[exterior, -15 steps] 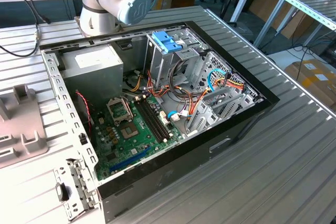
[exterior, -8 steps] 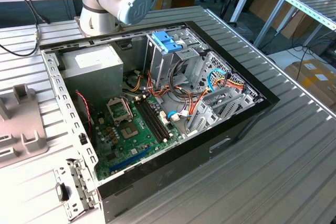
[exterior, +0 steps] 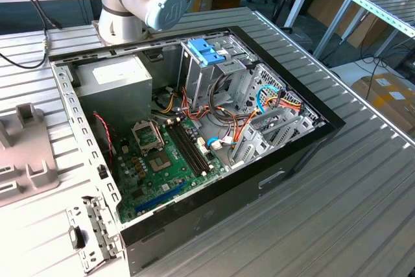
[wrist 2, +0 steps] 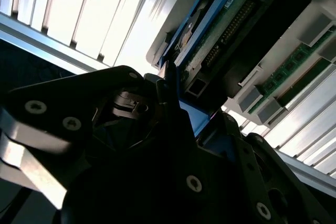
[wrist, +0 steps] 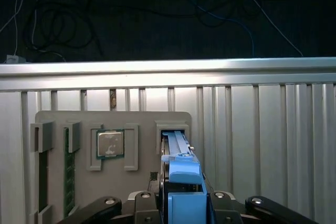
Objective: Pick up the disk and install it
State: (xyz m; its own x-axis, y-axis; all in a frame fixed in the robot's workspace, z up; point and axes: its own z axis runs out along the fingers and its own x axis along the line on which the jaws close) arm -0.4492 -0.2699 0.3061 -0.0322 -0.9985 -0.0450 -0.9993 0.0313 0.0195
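Note:
The disk (wrist: 180,158) stands on edge in a slot of a grey holder tray (wrist: 142,121), its bright blue rail and end tab toward the camera. In the second wrist view the disk (wrist 2: 220,30) shows its circuit-board side framed by blue rails. My gripper (wrist: 186,205) sits over the blue tab with a dark finger pressed against each side, shut on it. The second wrist view shows the gripper (wrist 2: 191,121) with the blue tab between its dark fingers. The disk still sits in the tray slot.
The tray also holds a processor chip (wrist: 110,144) and memory sticks (wrist: 67,166). In the exterior view an open computer case (exterior: 194,128) lies on the ribbed metal table, with a metal drive cage (exterior: 214,76) topped by a light blue latch (exterior: 206,50). The grey tray (exterior: 26,160) lies at the exterior view's left.

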